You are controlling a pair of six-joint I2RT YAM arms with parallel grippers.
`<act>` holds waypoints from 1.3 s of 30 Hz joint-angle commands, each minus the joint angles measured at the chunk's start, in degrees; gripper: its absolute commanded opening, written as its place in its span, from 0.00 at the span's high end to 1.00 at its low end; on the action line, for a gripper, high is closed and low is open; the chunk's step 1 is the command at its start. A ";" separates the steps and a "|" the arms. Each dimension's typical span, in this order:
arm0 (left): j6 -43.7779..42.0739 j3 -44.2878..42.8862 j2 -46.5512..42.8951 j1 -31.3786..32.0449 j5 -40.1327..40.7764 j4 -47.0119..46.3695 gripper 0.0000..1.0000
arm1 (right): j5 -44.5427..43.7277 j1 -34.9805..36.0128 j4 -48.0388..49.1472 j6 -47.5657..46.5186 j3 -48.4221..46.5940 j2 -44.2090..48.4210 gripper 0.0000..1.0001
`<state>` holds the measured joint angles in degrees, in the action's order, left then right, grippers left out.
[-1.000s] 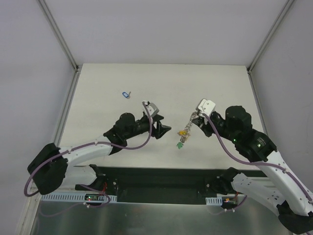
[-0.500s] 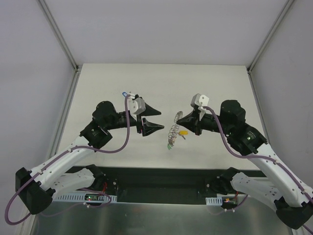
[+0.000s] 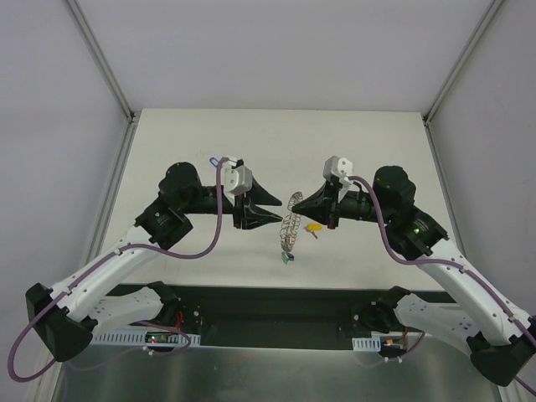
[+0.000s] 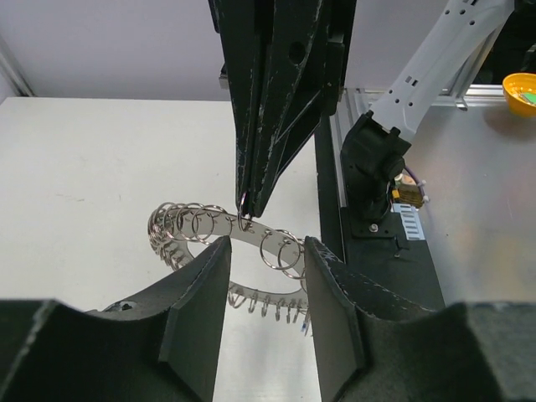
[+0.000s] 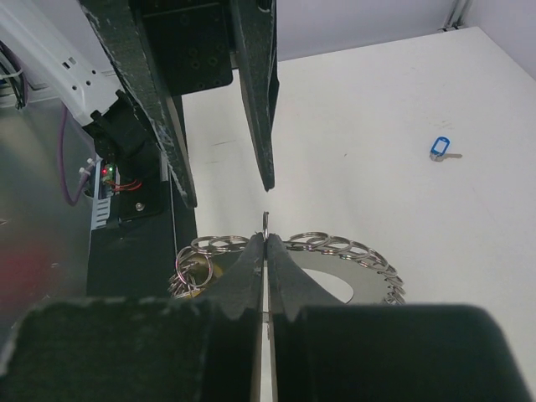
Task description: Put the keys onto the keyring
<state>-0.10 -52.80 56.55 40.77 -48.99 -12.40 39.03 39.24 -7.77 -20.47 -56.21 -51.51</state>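
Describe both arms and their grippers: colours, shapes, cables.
The left arm and right arm have white links and black joints. A purple cable runs along each. Each wrist carries a white camera block. The left gripper and right gripper have black, tapering, wedge-shaped fingers.

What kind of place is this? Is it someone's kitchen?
Likely a robot lab test booth, not a kitchen: a white table walled by plain grey panels, with a left arm and right arm bolted at its edge.
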 commanded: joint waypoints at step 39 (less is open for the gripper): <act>-1.11 -3.46 2.87 -0.61 3.89 5.37 1.00 | -2.18 1.54 6.02 -0.18 -0.57 0.52 0.68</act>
<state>3.16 -55.90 61.89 40.77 -48.77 -9.50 39.97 40.49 -5.82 -19.88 -56.18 -53.10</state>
